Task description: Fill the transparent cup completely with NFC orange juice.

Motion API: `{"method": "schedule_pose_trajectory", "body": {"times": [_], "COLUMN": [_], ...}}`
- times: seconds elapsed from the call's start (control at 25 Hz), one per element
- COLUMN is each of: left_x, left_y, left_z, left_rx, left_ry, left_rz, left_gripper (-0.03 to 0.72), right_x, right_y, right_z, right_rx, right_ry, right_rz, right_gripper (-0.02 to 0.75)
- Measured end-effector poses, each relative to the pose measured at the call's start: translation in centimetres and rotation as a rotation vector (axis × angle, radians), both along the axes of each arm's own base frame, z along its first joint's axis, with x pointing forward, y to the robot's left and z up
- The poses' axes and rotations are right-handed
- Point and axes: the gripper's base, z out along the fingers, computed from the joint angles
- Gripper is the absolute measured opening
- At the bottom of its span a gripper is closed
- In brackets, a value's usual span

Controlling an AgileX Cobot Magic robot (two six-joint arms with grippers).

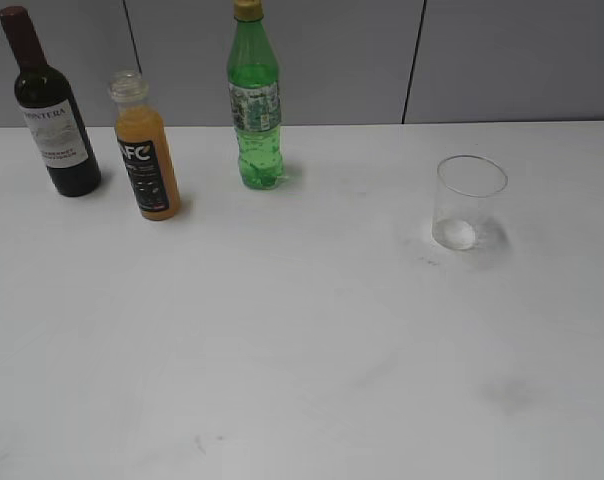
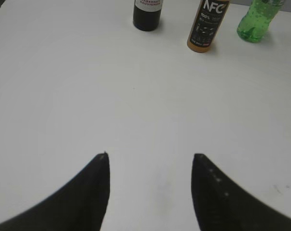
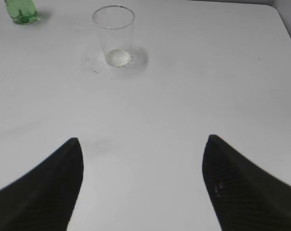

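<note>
The transparent cup (image 1: 470, 203) stands upright and empty on the right of the white table (image 1: 302, 350); the right wrist view shows the cup (image 3: 113, 35) far ahead of my right gripper (image 3: 143, 144), which is open with nothing between its fingers. The NFC orange juice bottle (image 1: 147, 147), uncapped and nearly full, stands at the back left. In the left wrist view the NFC bottle (image 2: 208, 24) is far ahead and right of my left gripper (image 2: 150, 159), open over bare table. Neither gripper shows in the exterior view.
A dark wine bottle (image 1: 52, 105) stands left of the juice bottle, and a green soda bottle (image 1: 255, 100) stands to its right, near the back wall. Faint smudges mark the table near the cup. The table's right edge (image 3: 285, 29) runs well to the right of the cup.
</note>
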Motion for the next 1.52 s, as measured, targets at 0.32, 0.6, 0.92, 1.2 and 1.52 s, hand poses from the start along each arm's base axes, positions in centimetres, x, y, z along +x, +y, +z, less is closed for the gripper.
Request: {"method": "schedule_pose_trajectory", "body": {"times": [0.32,0.6,0.92,1.2,1.52], "left_x": [0.0,0.0,0.0,0.0,0.0], "left_y": [0.0,0.0,0.0,0.0,0.0], "left_z": [0.0,0.0,0.0,0.0,0.0], "left_rx": [0.0,0.0,0.0,0.0,0.0], "left_ry": [0.0,0.0,0.0,0.0,0.0], "left_rz": [0.0,0.0,0.0,0.0,0.0], "left_gripper": [0.421,0.421,0.421,0.421,0.421], "right_x": [0.0,0.0,0.0,0.5,3.8], "right_y": [0.0,0.0,0.1,0.0,0.4], "right_z": [0.0,0.0,0.4,2.1,3.6], "right_rx": [0.0,-0.001,0.0,0.005,0.059], "right_ry": [0.0,0.0,-0.034,-0.21,-0.253], "right_rz": [0.0,0.0,0.008,-0.004,0.018], "right_gripper": [0.598,0.599,0.659,0.661,0.661]}}
